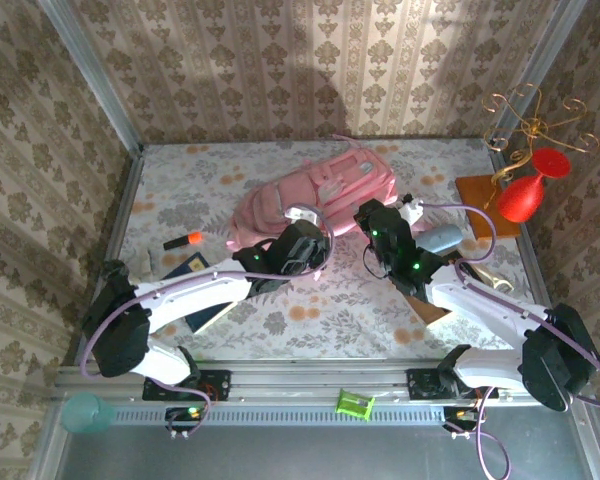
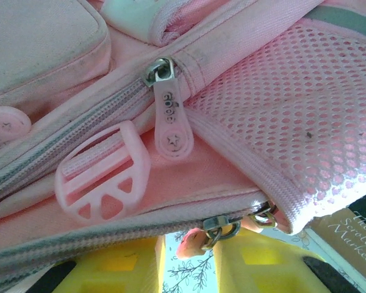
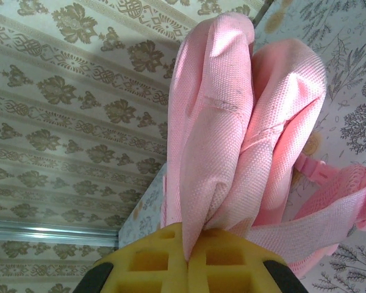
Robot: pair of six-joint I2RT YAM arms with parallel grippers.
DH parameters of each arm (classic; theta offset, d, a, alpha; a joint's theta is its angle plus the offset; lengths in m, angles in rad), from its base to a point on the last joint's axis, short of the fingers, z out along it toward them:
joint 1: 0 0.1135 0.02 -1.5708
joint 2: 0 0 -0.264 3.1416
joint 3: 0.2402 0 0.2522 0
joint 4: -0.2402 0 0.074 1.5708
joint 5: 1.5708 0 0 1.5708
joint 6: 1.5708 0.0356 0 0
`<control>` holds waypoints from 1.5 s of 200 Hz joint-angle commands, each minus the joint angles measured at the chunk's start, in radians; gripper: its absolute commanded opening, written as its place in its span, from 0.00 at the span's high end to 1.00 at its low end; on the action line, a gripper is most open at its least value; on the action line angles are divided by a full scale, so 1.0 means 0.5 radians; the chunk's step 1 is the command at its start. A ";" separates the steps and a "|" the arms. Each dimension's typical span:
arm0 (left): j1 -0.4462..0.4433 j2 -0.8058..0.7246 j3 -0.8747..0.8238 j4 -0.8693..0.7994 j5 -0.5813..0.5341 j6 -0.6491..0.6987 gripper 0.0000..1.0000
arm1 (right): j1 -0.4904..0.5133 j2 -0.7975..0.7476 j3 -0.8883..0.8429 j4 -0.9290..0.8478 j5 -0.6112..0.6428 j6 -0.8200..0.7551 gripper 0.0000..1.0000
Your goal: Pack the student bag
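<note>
The pink student bag (image 1: 310, 195) lies on its side at the middle back of the table. My left gripper (image 1: 305, 240) is at its near edge. In the left wrist view the bag's mesh pocket (image 2: 293, 116) and zips are very close. The yellow fingers (image 2: 122, 265) of my left gripper (image 2: 189, 259) stand apart, open, and a small pink zip pull (image 2: 194, 243) hangs in the gap without touching either one. My right gripper (image 1: 375, 225) is at the bag's right end. It (image 3: 188, 244) is shut on a fold of the bag's pink fabric (image 3: 213, 134), lifting it.
An orange marker (image 1: 185, 240) and a dark book (image 1: 195, 272) lie at the left under my left arm. A book cover (image 2: 348, 235) shows below the bag. A blue-grey pouch (image 1: 442, 238), a wooden board (image 1: 485, 195), a red vase (image 1: 525, 195) and a gold stand (image 1: 530, 120) are at the right.
</note>
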 commanded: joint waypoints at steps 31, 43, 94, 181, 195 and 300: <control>-0.016 0.027 -0.070 0.205 -0.047 0.002 0.74 | 0.043 -0.002 0.158 0.130 0.041 0.034 1.00; -0.016 0.026 -0.079 0.206 -0.055 0.004 0.75 | 0.045 -0.004 0.159 0.131 0.042 0.032 1.00; -0.007 0.029 -0.121 0.258 -0.083 0.028 0.79 | 0.045 -0.005 0.160 0.133 0.045 0.032 1.00; 0.008 0.067 -0.157 0.383 -0.037 0.065 0.78 | 0.045 0.005 0.151 0.137 0.032 0.043 1.00; 0.012 0.082 -0.155 0.394 -0.049 0.067 0.79 | 0.045 0.010 0.150 0.140 0.032 0.043 1.00; 0.082 -0.054 -0.320 0.517 0.214 0.333 1.00 | -0.029 -0.024 0.069 0.054 0.069 -0.048 1.00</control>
